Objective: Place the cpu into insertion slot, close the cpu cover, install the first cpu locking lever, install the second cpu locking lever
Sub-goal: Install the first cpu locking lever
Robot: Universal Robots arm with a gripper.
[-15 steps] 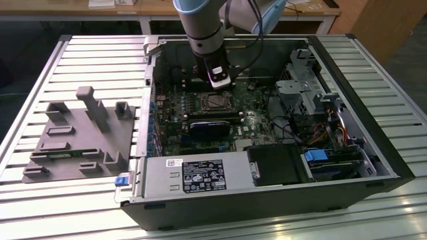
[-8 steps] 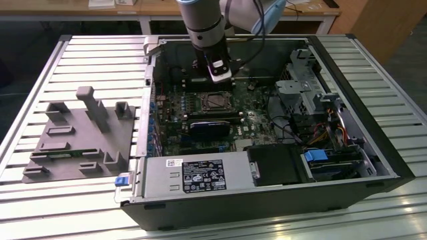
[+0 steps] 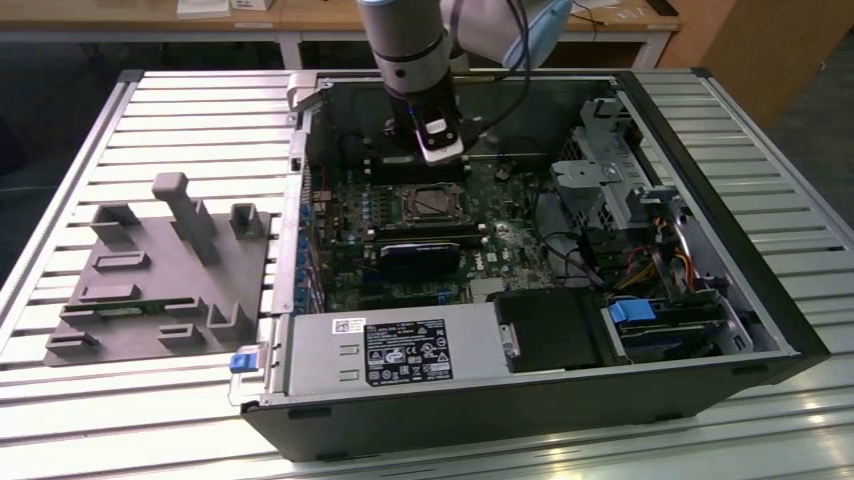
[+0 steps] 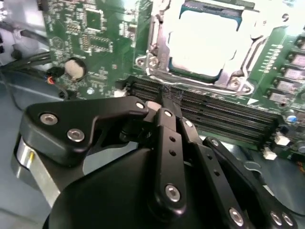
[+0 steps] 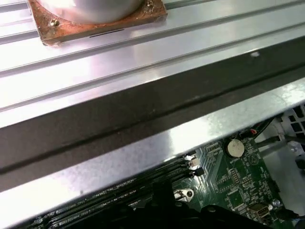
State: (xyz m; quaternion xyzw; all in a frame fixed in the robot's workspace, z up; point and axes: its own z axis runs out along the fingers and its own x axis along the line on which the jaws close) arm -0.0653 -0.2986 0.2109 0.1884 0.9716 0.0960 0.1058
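Gripper [image 4: 164, 102] sits over the motherboard [image 4: 95, 38] inside the open computer case [image 3: 747, 300]; in the second wrist view its black fingers [image 4: 167, 119] come together at the tips with nothing between them, just above the long black memory slots [image 4: 214, 112]. Beyond those slots lies the insertion slot [image 4: 209, 43], with the cpu [image 4: 205, 40] seated in it, pale metal top showing through the window of the cpu cover [image 4: 157, 43], which lies flat around it. A round coin cell [image 4: 75, 68] sits on the board to one side. First wrist view gives the case wall [image 5: 143, 119] and ribbed table [image 5: 143, 52] beyond it, plus the same coin cell [image 5: 235, 148]. Exterior view shows the arm [image 3: 407, 50] coming down from above onto the socket area [image 3: 430, 203], a power supply [image 3: 400, 350] along the near case edge, and a grey fixture plate [image 3: 160, 280] on the table at the exterior view's left.
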